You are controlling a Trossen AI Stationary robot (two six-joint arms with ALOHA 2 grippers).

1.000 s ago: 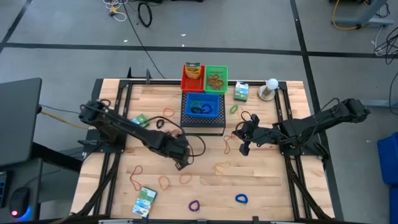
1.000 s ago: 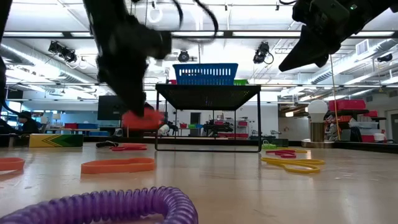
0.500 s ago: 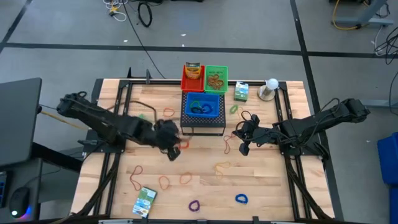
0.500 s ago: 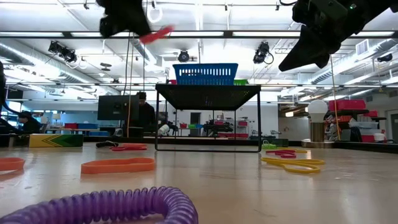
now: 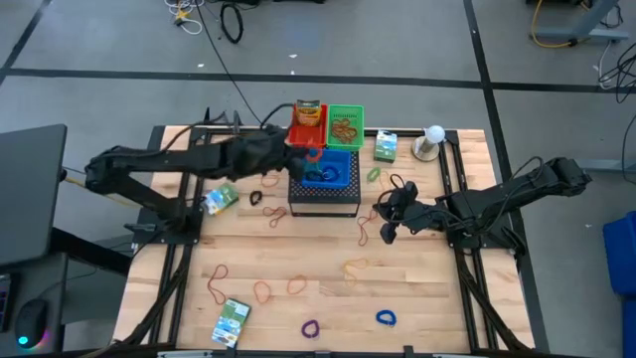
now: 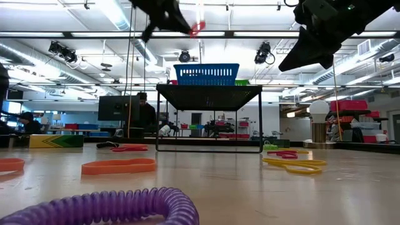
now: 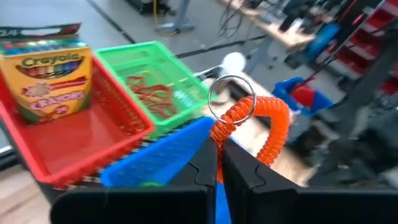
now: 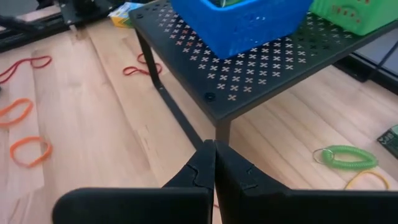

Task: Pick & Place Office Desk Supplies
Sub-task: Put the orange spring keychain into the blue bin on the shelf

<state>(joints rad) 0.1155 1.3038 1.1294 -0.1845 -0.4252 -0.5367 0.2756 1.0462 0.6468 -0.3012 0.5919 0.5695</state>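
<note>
Left tool [image 7: 219, 144] up over the bins, pinching one orange coil loop [image 7: 261, 127] with a key ring, held above the blue basket [image 5: 326, 171]. Right tool [image 8: 214, 163] pressed together, empty, hovering over the desk [image 5: 437, 298] beside the black perforated stand [image 5: 324, 199]. Three bins counted: red [image 5: 306, 127] with one crayon box [image 7: 48, 76], green [image 5: 346, 125] with bands, blue. Three green-white boxes [image 5: 231, 320] on desk. Loose coil loops: one purple [image 5: 311, 327], one blue [image 5: 386, 318], one green [image 5: 373, 174]. Several thin bands [image 5: 262, 291] scattered.
</note>
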